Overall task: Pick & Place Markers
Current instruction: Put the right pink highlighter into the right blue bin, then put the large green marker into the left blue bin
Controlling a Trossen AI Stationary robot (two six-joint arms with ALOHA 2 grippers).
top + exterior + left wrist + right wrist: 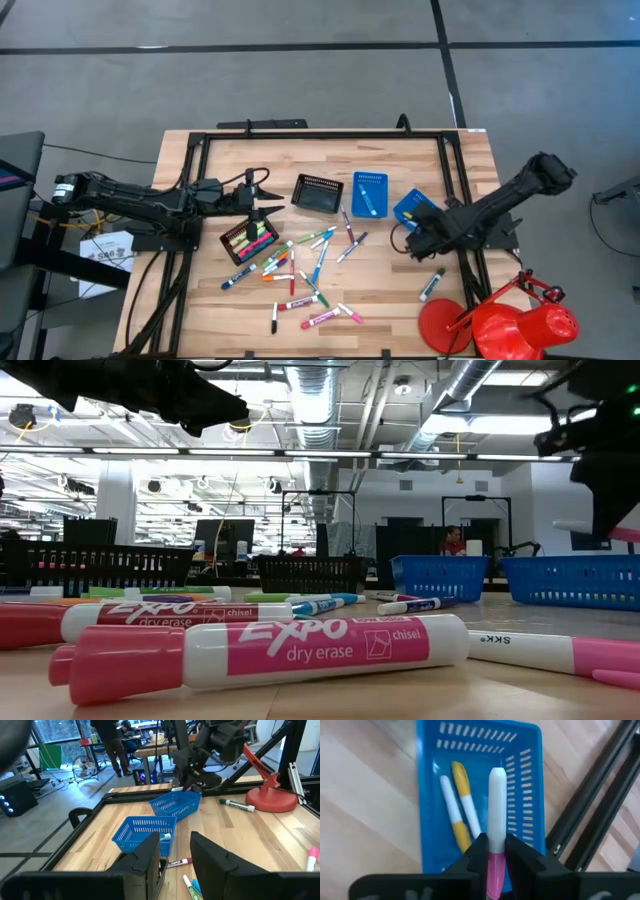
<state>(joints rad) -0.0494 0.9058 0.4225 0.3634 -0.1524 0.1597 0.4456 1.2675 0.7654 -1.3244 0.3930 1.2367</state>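
From above, markers point(305, 262) lie scattered across the middle of the wooden counter point(200, 310); the left end effector point(262, 197) hovers over a black tray point(249, 241) holding more, while the right end effector point(418, 236) sits at a blue basket point(410, 206) near the right rail. At counter level, a pink-capped marker point(270, 652) fills the foreground, blue baskets point(438, 576) behind it. The left wrist view shows that end effector's fingers point(217, 862) parted and empty. The right wrist view shows its fingers point(519, 856) pinching a pink-and-white marker point(495, 810) over the blue basket point(431, 810), where a yellow-capped marker point(461, 805) already lies.
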